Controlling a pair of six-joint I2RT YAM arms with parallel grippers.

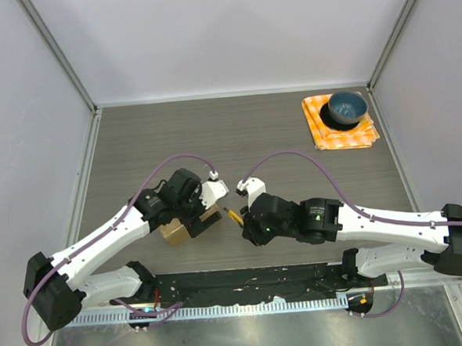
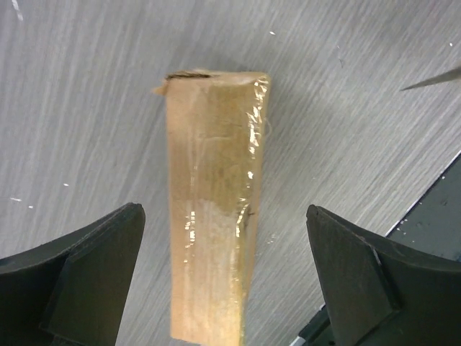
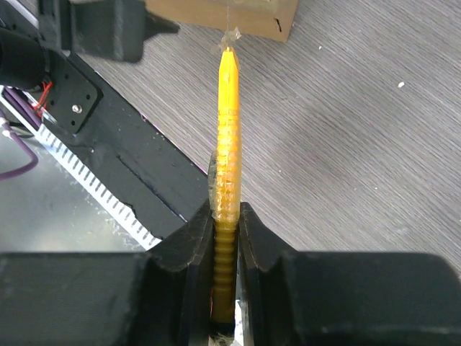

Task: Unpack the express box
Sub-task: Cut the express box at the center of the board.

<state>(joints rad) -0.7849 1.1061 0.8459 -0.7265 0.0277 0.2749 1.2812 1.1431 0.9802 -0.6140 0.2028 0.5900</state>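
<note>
The express box (image 1: 174, 232), a small brown carton wrapped in glossy clear tape, lies on the table near the front edge. In the left wrist view the express box (image 2: 212, 202) stands between the fingers of my left gripper (image 2: 222, 216). That gripper is wide open, with a gap to the box on each side. My left gripper (image 1: 196, 219) sits right over it in the top view. My right gripper (image 3: 227, 216) is shut on a yellow ridged cutter (image 3: 228, 122). The cutter's tip is still short of the express box (image 3: 216, 11). From above, the yellow cutter (image 1: 233, 215) points left from my right gripper (image 1: 246, 219).
A blue bowl (image 1: 345, 108) rests on an orange checked cloth (image 1: 323, 134) at the far right corner. The black mounting rail (image 1: 246, 283) with both arm bases runs along the near edge. Grey walls close in the left, right and back sides.
</note>
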